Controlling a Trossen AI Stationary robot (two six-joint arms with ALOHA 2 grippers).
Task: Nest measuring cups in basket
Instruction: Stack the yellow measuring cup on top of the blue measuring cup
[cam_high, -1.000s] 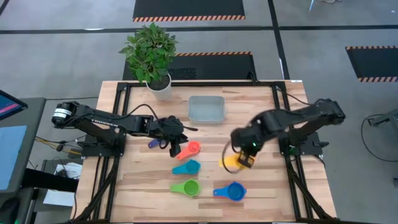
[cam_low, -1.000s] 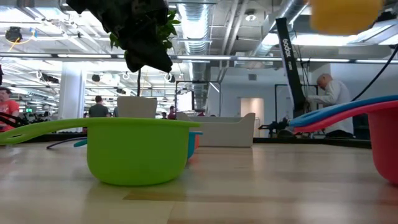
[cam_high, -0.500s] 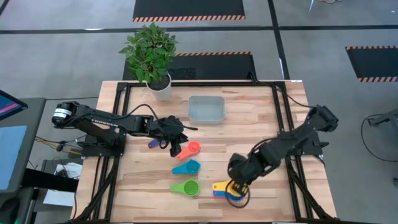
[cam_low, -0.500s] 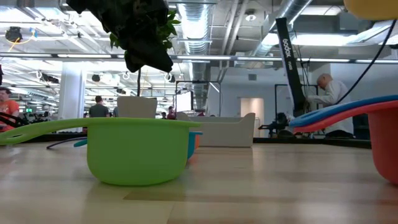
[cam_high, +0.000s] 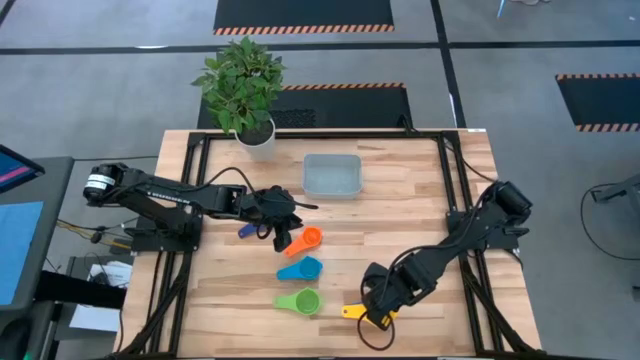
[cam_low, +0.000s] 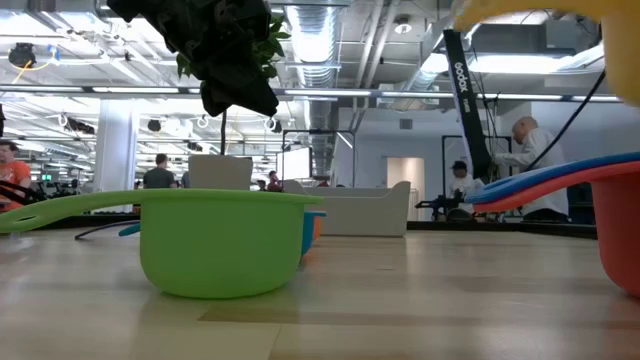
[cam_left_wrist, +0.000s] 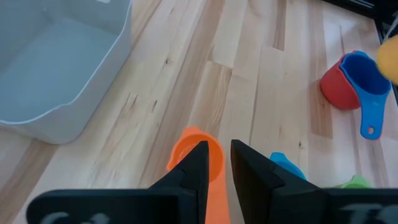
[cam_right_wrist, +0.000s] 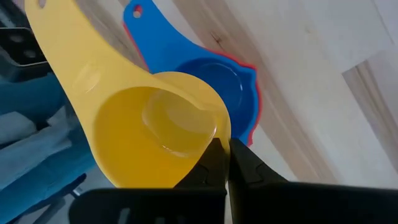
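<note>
Yellow cup (cam_right_wrist: 155, 124) in right jaws, handle toward table's left edge

On the pale wood desk (cam_high: 420, 200), at the middle of the frame, lie an orange cup (cam_high: 308, 238), a light blue cup (cam_high: 303, 268) and a green cup (cam_high: 302, 301). A yellow cup (cam_right_wrist: 155, 134) sits over a blue cup (cam_right_wrist: 208, 78) edged by red. The bin (cam_high: 332, 176) at upper centre is translucent grey-blue; the plant (cam_high: 240, 80) is green in a white pot (cam_high: 257, 140).
</note>
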